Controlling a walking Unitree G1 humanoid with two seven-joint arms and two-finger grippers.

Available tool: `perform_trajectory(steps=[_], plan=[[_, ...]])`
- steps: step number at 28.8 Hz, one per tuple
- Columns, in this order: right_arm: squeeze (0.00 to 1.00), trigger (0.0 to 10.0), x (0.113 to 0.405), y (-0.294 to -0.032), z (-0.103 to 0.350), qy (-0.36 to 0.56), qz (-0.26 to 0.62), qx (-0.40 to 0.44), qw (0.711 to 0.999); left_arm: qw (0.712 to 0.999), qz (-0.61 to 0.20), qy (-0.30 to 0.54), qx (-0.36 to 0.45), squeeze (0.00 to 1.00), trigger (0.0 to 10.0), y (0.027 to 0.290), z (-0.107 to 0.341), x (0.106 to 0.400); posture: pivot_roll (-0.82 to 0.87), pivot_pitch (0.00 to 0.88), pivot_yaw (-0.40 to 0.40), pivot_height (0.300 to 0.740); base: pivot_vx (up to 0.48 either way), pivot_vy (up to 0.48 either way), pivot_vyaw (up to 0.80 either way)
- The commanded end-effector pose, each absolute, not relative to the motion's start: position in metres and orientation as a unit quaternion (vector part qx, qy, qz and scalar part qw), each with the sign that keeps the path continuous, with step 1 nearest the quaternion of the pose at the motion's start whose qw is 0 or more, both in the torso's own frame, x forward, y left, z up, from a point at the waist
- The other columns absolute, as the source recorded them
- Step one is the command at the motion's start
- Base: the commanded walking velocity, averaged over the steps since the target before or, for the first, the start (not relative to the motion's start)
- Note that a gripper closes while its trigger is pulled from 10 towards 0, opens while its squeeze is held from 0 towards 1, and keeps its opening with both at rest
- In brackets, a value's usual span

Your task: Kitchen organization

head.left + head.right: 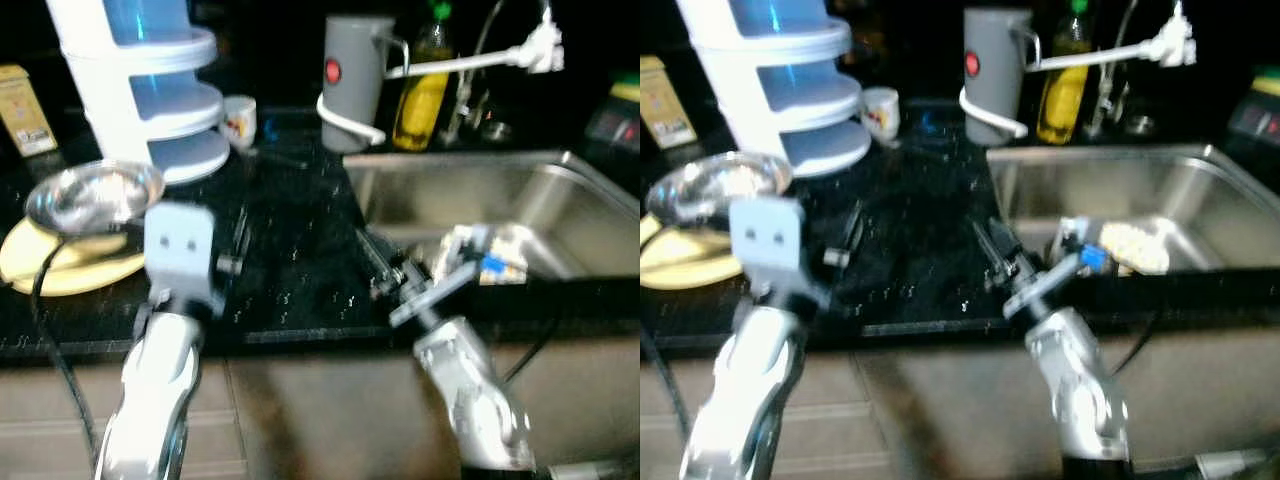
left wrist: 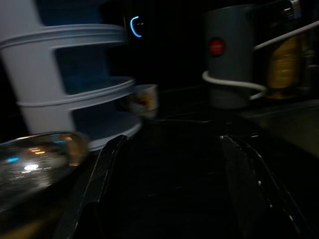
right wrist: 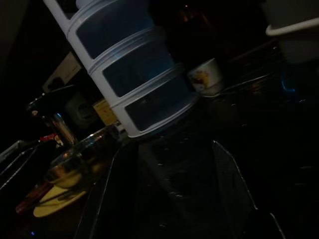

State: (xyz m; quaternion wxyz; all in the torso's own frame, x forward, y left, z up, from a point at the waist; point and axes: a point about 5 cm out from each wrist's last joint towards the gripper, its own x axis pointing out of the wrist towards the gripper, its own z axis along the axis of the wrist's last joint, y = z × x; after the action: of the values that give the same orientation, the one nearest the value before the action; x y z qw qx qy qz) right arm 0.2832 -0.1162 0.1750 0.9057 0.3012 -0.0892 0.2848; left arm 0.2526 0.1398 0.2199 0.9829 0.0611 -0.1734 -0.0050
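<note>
Both grippers over black countertop [image 1: 290, 290], fingers spread: left gripper [image 2: 169, 184] right of steel bowl [image 1: 92, 195]; right gripper [image 3: 164, 189] left of sink [image 1: 500, 210], tiered white container [image 3: 124, 74] ahead

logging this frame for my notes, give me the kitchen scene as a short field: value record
surface: black countertop, steel sink on the robot's right
left side: metal bowl resting on a yellow plate
back: white tiered container, small mug, grey kettle, yellow bottle
in sink: patterned plate, blurred
left gripper: over the counter, jaws open, holding nothing
right gripper: over the counter by the sink edge, jaws open, holding nothing
</note>
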Motion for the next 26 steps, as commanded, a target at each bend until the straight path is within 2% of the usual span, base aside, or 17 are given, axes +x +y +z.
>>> perform_trajectory(steps=[1,26], plan=[[0.00,10.0,0.2835,-0.1123,0.1777,-0.091,0.296,0.298,0.903,0.984,-0.001,-0.167,0.063,0.00,10.0,0.1411,0.2182,0.2530,-0.03,0.000,-0.050,0.740,0.000,0.240,0.00],[0.00,10.0,0.2829,-0.1079,0.1770,-0.083,0.313,0.282,0.903,0.987,-0.012,-0.151,0.055,0.00,10.0,0.1368,0.2107,0.2555,-0.04,0.000,-0.050,0.740,0.000,0.278,0.00]])
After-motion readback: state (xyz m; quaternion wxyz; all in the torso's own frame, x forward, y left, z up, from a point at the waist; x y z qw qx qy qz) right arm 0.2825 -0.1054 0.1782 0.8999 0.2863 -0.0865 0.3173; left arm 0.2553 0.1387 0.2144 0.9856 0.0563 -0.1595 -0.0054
